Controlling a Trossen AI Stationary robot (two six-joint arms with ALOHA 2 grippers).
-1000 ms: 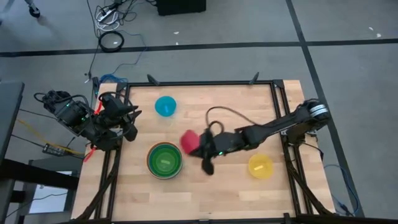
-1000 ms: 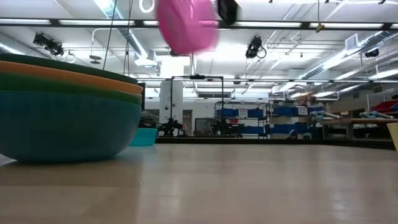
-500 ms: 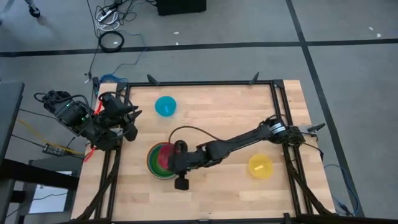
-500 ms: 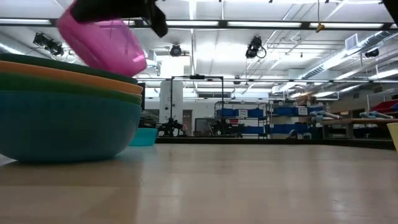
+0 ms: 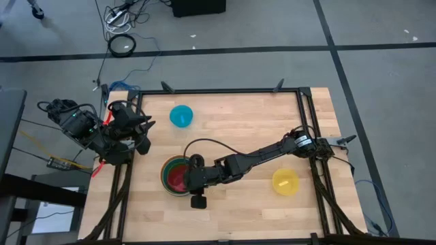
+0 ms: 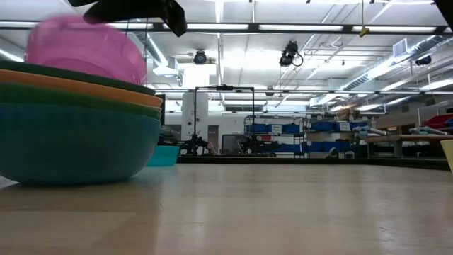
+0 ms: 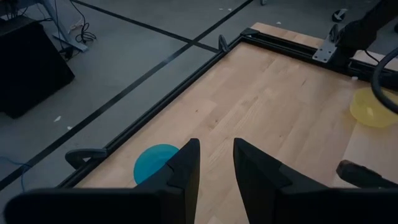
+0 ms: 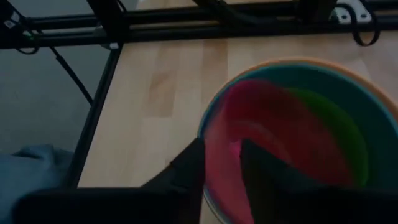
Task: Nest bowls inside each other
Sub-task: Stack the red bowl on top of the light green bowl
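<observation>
A stack of larger bowls, teal outside with orange and green rims, stands left of the table's middle. The pink-red bowl lies inside it, blurred in the low view. My right gripper hovers open right over the stack, its fingers on either side of the pink bowl's near rim. A cyan bowl sits at the far left and a yellow bowl at the right. My left gripper waits open, raised at the table's left edge.
A black metal frame edges the wooden table. The right arm stretches across the middle, with a cable looping over it. Bare wood lies between the cyan bowl and the yellow bowl.
My right gripper carried the pink-red bowl from the table's middle toward the left edge, over the stack, sinking and rolling as it went. It then let go. The bowl, held tilted above the rims half a second ago, has dropped into the stack.
</observation>
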